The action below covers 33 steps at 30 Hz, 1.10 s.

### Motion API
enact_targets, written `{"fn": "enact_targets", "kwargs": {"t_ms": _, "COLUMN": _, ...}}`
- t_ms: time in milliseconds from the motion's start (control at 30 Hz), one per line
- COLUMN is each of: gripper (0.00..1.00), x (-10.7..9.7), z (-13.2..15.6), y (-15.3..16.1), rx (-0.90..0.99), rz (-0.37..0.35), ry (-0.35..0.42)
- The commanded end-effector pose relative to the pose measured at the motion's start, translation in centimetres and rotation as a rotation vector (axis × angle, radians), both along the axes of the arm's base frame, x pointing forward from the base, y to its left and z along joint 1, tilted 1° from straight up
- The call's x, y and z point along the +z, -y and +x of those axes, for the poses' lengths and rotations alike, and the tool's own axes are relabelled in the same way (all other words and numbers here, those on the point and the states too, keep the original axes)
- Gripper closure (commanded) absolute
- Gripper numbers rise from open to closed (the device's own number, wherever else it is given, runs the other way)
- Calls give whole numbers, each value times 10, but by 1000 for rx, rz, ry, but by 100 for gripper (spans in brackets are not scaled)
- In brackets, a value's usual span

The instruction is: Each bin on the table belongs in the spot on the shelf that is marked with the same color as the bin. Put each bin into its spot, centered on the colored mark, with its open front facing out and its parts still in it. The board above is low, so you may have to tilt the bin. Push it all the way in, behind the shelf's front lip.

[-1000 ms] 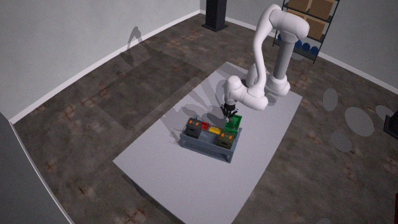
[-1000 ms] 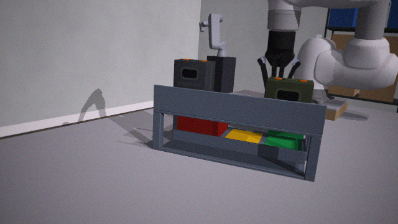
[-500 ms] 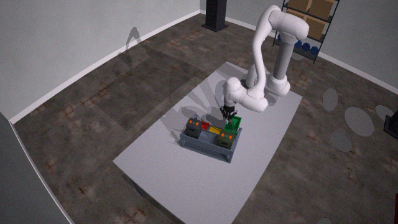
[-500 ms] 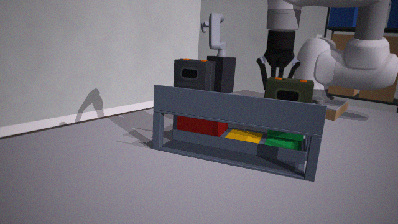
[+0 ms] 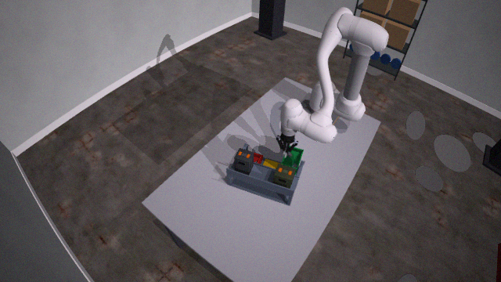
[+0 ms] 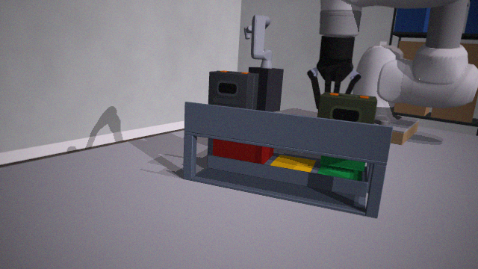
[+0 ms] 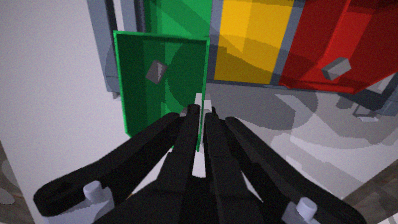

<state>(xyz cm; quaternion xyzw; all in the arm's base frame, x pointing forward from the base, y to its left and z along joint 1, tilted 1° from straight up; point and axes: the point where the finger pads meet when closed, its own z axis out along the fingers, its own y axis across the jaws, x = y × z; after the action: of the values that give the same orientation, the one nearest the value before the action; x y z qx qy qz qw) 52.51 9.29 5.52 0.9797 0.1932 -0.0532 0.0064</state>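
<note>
At the left of the shelf (image 5: 254, 189) (image 6: 287, 128) (image 7: 99, 45), as seen in the exterior view, the red bin (image 5: 257, 157) (image 6: 239, 150) (image 7: 320, 55) stood in the end spot, its open side towards the arm and a gray part (image 7: 336, 68) inside it. Above that end, a charcoal box (image 5: 243, 162) (image 6: 229, 90) stood upright on the shelf's top.

The yellow mark (image 5: 271, 163) (image 6: 293, 164) (image 7: 250, 45) lay bare in the shelf's middle spot.

The gripper (image 5: 289, 153) (image 6: 332, 90) (image 7: 202, 102) pointed down on the arm's side of the shelf, behind the right part. It was closed on the green bin (image 5: 293, 157) (image 6: 343, 163) (image 7: 135, 90), pinching the thin side wall nearer the yellow spot. From that wall the bin's body reached out to the right of the fingers, towards the shelf's end.

The bin was at the shelf's right opening, overlapping the green mark (image 6: 337, 173) (image 7: 190, 20) in the wrist view, with much of it outside on the arm's side. A gray block (image 7: 156, 72) was in it. Above this end, an olive box (image 5: 284, 176) (image 6: 347, 106) stood on the shelf's top.
</note>
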Motion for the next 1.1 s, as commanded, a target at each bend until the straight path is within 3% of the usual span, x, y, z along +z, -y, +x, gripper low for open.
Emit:
{"fn": "enact_targets", "kwargs": {"t_ms": 0, "gripper": 90, "x": 0, "z": 2, "y": -1, "rx": 0, "rz": 0, "ry": 0}}
{"fn": "enact_targets", "kwargs": {"t_ms": 1067, "gripper": 90, "x": 0, "z": 16, "y": -6, "rx": 0, "rz": 0, "ry": 0}}
